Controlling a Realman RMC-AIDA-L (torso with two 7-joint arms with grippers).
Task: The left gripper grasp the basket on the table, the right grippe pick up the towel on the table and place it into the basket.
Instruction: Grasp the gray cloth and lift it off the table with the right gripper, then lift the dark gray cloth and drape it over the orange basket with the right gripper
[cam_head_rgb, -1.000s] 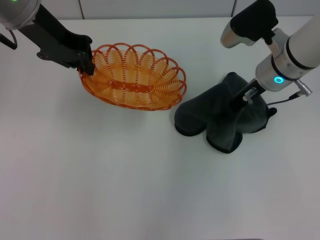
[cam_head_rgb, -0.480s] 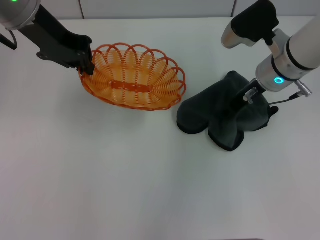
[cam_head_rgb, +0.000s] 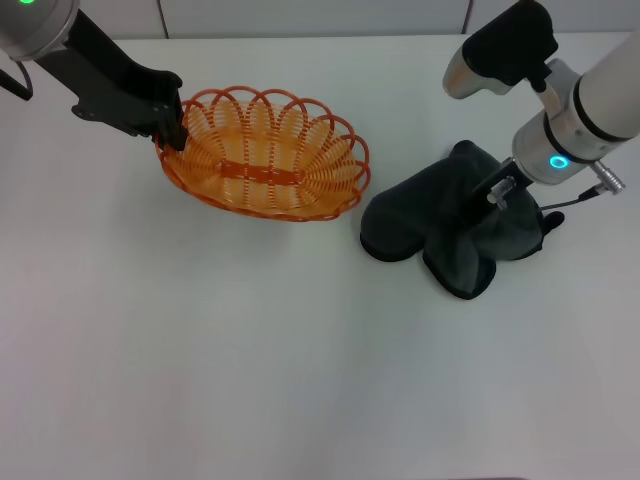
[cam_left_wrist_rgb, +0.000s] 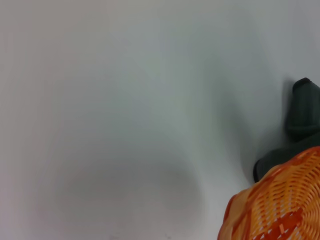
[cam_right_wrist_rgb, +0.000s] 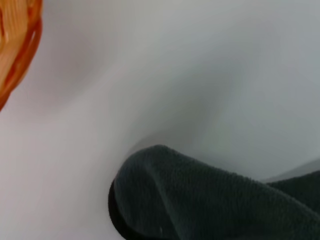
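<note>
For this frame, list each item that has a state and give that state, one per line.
Orange wire basket: upright, empty, rim gripped at its left end.
Dark grey towel: bunched, being pinched at top, lower folds on the white table.
Left gripper: shut on basket rim.
Right gripper: closing on towel.

A narrow strip of bare table (cam_head_rgb: 300, 350) is separating the basket (cam_head_rgb: 265, 155) from the towel (cam_head_rgb: 450, 225); the table's near half is lying open.

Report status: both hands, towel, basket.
Left hand shut on basket rim. Right hand closing on towel, bunched up, low over the table. Basket empty; nothing between them.
</note>
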